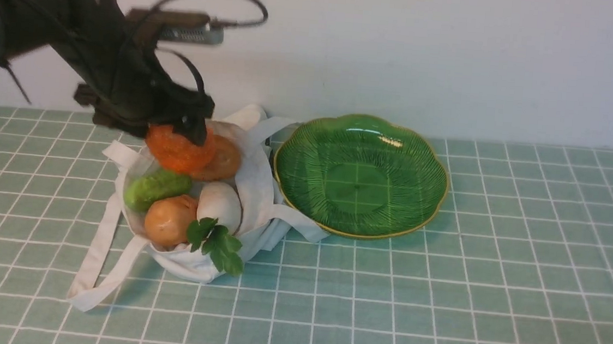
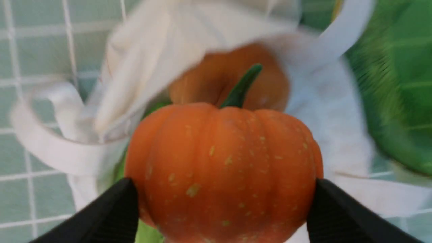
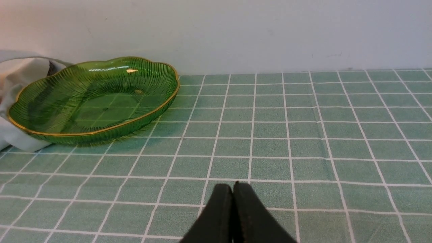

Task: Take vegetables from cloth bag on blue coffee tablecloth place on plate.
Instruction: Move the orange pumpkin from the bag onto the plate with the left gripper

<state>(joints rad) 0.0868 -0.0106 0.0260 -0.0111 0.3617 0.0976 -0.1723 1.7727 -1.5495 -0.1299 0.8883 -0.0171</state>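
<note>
Your left claw [image 1: 176, 130] stood over the open mouth of the cloth bag [image 1: 258, 190], its two black fingers [image 2: 111, 216] pressed against opposite flanks of the orange pumpkin [image 2: 222, 162], so the claw was clamped on it low across the widest ribs, probably to lift the round body out. The pumpkin hung over the far end of the pile, above a tan potato [image 1: 226, 160], with its green stem pointing away from the wrist. Nearer you in the bag lay the cucumber [image 1: 156, 188], a second potato [image 1: 169, 218], the white egg-shaped piece [image 1: 220, 203] and the leafy sprig [image 1: 218, 244], which hung over the bag's near edge. The green plate [image 1: 419, 203] lay bare just beside the bag on the robot's right, its scalloped rim overlapping a fold of fabric. That made the carry a short one, though the rim had to be cleared. One long strap [image 1: 97, 265] trailed toward you, away from that path. Your right claw [image 3: 233, 192] hung with its fingers together above open tablecloth [image 1: 438, 302], well apart from the plate, leaving the far side free.
</note>
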